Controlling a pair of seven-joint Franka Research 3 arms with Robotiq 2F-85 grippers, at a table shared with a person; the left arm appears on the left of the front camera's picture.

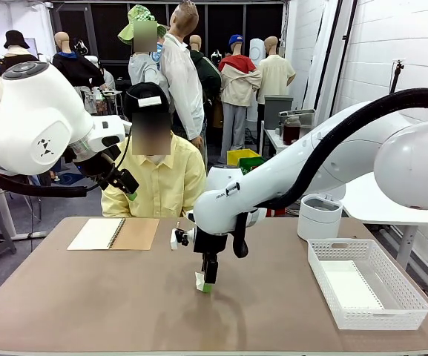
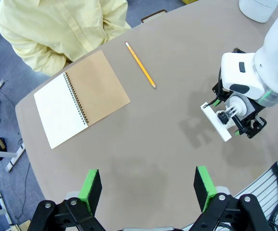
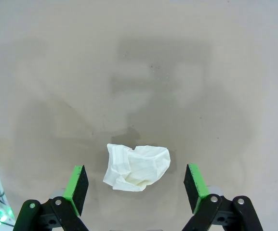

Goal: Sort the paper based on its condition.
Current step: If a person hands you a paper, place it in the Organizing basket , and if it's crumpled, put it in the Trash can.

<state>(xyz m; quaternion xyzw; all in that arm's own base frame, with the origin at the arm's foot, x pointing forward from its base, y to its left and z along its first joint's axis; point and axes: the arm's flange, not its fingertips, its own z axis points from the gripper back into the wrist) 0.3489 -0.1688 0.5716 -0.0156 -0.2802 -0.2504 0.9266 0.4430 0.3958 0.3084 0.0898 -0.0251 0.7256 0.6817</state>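
The right arm reaches across the middle of the table (image 1: 87, 304) with its forearm sloping down from the picture's right, wrist turned so the right gripper (image 1: 208, 282) points straight down at the tabletop. Its fingers stand well apart, one on either side of a crumpled paper (image 3: 137, 167), a white wad lying on the brown surface between the green pads (image 3: 76, 185) and touching neither in the wrist view. In the front view the wad sits at the fingertips, close to the table's centre. The left arm is held high at the left side, elbow bent, with the left gripper (image 1: 127, 184) raised well above the table and angled toward the far side; its fingers are spread wide with nothing between them, and the left wrist view looks down past them onto bare table. A spiral-bound notebook (image 2: 81, 97) lies open near the person in a yellow shirt (image 1: 165, 182), with a yellow pencil (image 2: 140, 65) just beside it. A white mesh basket (image 1: 332, 259) at the robot's right holds a flat white sheet (image 1: 351, 289). A white cylindrical container (image 1: 320, 215) stands behind the basket. Small print on the right forearm is too small to read; the notebook page is blank.
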